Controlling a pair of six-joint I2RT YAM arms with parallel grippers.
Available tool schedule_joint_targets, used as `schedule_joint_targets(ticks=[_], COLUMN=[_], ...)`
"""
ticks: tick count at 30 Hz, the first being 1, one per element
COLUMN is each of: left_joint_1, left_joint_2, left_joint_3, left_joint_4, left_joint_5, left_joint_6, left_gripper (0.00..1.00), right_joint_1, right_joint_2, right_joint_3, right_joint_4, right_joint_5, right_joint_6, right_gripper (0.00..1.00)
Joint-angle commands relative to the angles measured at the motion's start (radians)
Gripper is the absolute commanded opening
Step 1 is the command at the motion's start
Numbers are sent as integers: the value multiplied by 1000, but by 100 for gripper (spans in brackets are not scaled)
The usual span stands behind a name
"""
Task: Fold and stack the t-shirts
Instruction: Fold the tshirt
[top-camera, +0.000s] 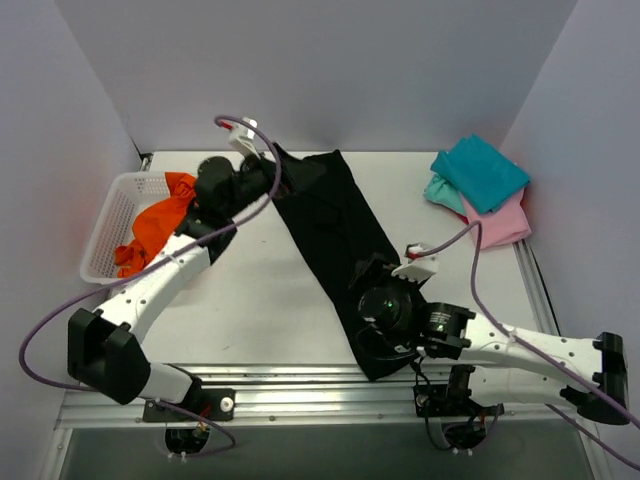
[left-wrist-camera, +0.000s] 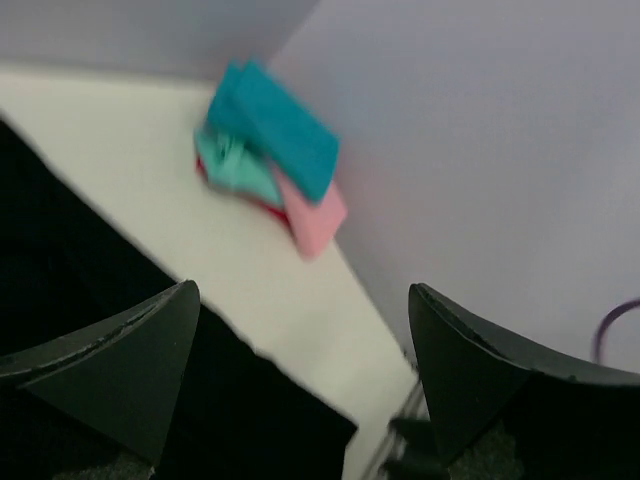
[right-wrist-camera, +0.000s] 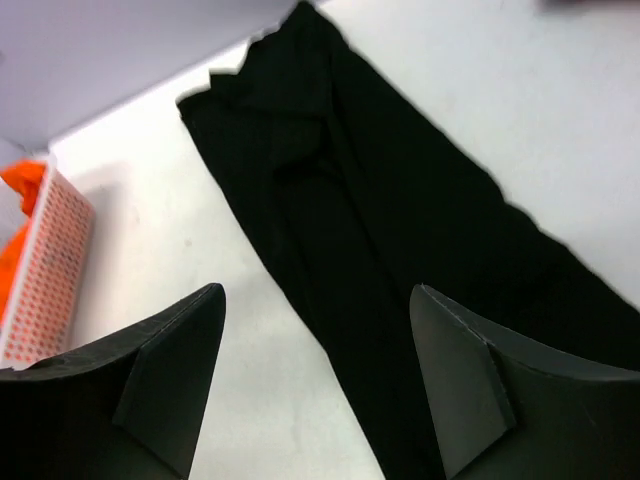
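Seemingly to let it lie flat, left gripper (left-wrist-camera: 302, 300) and right gripper (right-wrist-camera: 317, 295) gape empty, the black shirt (top-camera: 335, 225) (a long strip) beneath each.

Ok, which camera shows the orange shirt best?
Top external: the orange shirt spills over the rim of the white basket. Right wrist catches only an orange sliver at its left edge; left wrist misses it entirely.

You have a plain black cloth t-shirt (top-camera: 335, 235) against the white table (top-camera: 260, 310). At the table's left edge, a bright orange cloth shirt (top-camera: 155, 225) sits in the white plastic mesh basket (top-camera: 105, 235), dotted with small holes. In the far right corner, a folded teal shirt (top-camera: 482, 172) tops a paler mint one (top-camera: 443, 192) and a light pink one (top-camera: 500, 222).
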Motion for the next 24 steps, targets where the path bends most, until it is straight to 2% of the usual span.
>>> schedule_joint_targets(ticks=[1, 2, 3, 6, 7, 9, 15, 24], left_joint_1=[-180, -222, -262, -406, -467, -516, -593, -629], left_joint_2=[-46, -64, -83, -62, -51, -28, 29, 230], left_joint_3=[-243, -311, -333, -366, -375, -431, -542, -447], left_joint_4=[-322, -353, -402, -523, -551, -568, -461, -369], left_joint_5=[-326, -369, -444, -550, -572, -596, -560, -524], left_joint_6=[97, 82, 71, 30, -2, -41, -141, -138], left_gripper=[94, 94, 94, 94, 94, 94, 94, 94], right_joint_1=[9, 9, 9, 9, 7, 10, 9, 9], right_joint_2=[-78, -100, -109, -138, -149, -161, -190, -212], right_joint_3=[76, 81, 81, 82, 85, 88, 105, 110], right_joint_4=[-160, -162, -159, -177, -192, -220, -344, -430], right_joint_5=[199, 207, 211, 222, 224, 225, 270, 310], right_joint_6=[-45, -56, -82, -73, -66, -32, 40, 114], right_gripper=[70, 70, 71, 71, 71, 71, 71, 71])
